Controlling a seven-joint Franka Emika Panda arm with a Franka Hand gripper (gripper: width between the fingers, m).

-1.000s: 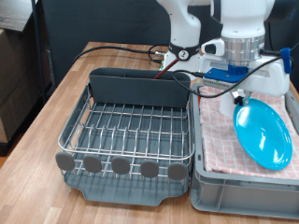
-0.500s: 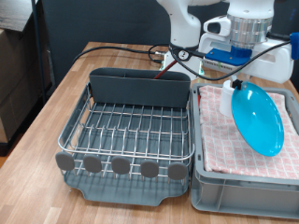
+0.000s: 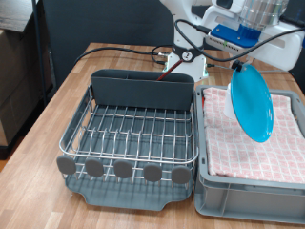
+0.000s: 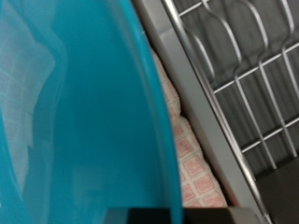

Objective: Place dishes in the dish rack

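The gripper [image 3: 240, 63], jaws closed on its top rim, holds the light-blue plate [image 3: 252, 103] upright in the air above the pink-checked cloth [image 3: 253, 143], beside the dish rack [image 3: 133, 134]. A "2" is legible on the robot arm's base.

Grey plastic crate [image 3: 250, 196] at exterior view's right on wooden counter [image 3: 57, 181], a pink-checked cloth [image 3: 246, 148] spread over its top. Black cables [image 3: 119, 50] trail across counter beyond. Dark cabinet [image 3: 14, 76] at left edge.
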